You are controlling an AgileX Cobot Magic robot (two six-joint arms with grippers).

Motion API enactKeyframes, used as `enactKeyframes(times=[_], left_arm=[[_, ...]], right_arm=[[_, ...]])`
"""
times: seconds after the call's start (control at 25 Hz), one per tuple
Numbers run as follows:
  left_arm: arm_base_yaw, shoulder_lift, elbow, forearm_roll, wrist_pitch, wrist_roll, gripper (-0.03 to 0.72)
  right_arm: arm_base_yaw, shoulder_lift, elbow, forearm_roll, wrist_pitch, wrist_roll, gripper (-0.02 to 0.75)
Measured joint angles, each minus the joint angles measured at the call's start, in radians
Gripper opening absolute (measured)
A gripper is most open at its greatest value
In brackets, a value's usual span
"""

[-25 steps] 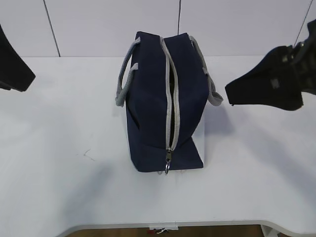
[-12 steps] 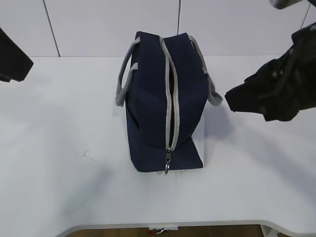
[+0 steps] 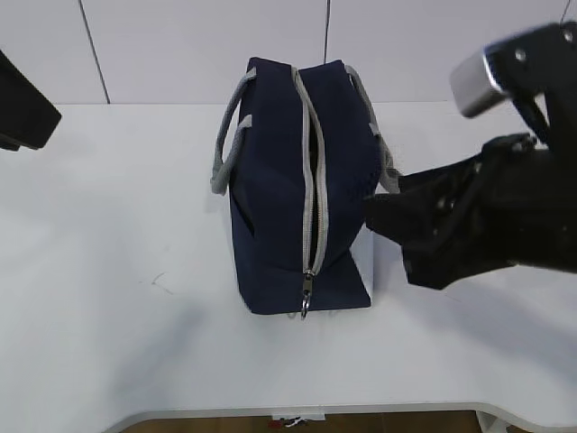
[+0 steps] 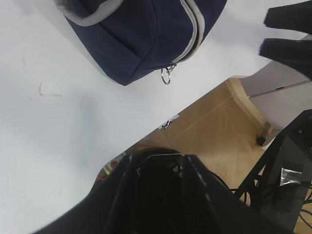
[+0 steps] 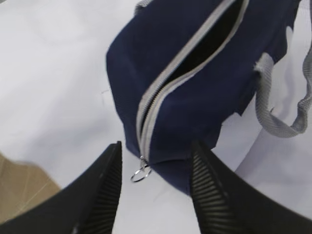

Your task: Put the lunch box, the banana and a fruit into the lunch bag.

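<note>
— While we look for the lunch box, the banana and the fruit, none of them shows in any view; only the lunch bag (image 3: 302,194) stands mid-table, its zipper (image 3: 315,194) parted along the top and the ring pull (image 3: 306,309) hanging at the near end.

— So which step do we judge ourselves to be in?

— We cannot see into the bag, so we cannot tell whether the items are inside. With nothing left out on the table, we reckon the zipper is our present concern.

— Where are our grippers?

— Our right gripper (image 5: 156,190) hovers off the right side of the bag, its jaws parted and empty, the ring pull showing between them. Our left gripper (image 4: 158,178) hangs back over the table's front edge, well apart from the bag, jaws part-way apart and holding nothing.

— What does the next move call for?

— We think the right gripper must come down squarely on that small ring. It dangles loosely against soft fabric, so a pinch slightly off could miss it or catch cloth.
</note>
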Motion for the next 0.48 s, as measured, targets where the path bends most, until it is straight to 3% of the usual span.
enactKeyframes(times=[0.32,0.48], left_arm=[[0.000,0.000,0.000,0.027,0.000,0.000,0.244],[0.000,0.000,0.000,0.029,0.002,0.000,0.244]], right_arm=[[0.002,0.020,0.351,-0.010,-0.622,0.010,0.363],[0.002,0.053,0.437,-0.100,-0.783,0.102,0.363]])
